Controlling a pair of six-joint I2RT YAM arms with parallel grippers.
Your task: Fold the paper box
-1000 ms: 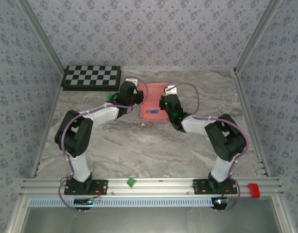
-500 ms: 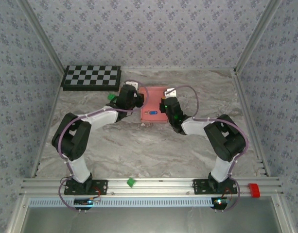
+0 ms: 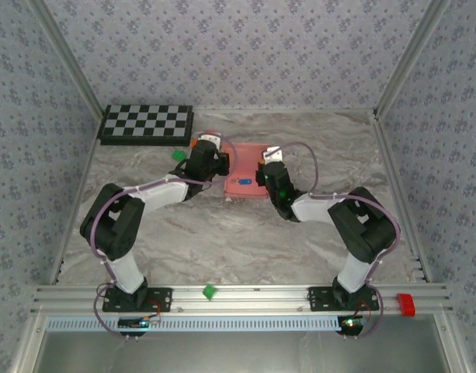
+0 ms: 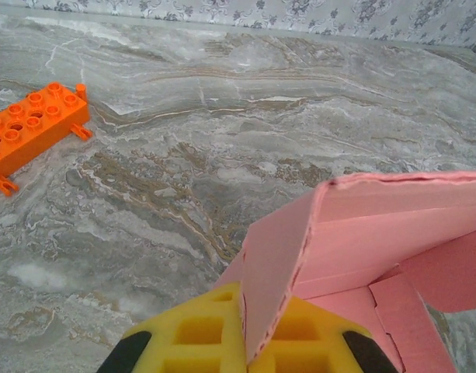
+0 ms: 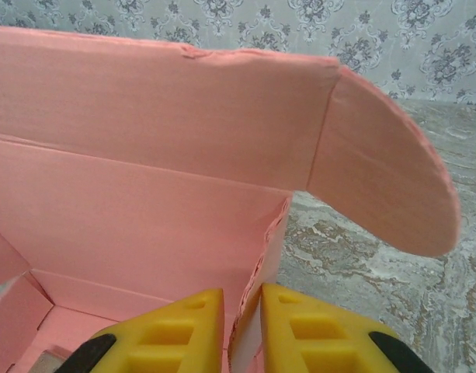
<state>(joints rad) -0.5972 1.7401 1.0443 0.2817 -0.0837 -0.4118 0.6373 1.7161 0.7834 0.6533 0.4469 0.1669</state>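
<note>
The paper box (image 3: 245, 159) sits on the worktop (image 3: 222, 233) between my two arms, its left wall pinched in my left fingers (image 4: 192, 336) and its right wall in my right fingers (image 5: 179, 326). A block (image 4: 32, 132) lies ahead-left of my left fingers, apart from the box, and a board (image 3: 147, 123) lies farther left.

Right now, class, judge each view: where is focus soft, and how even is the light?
Top external: even, diffuse light, faint shadows; thin pink card paper box small but clear. Left wrist: grey marbled table crisp, yellow-padded left gripper soft at the bottom. Right wrist: right gripper likewise soft; no glare on the card.
</note>
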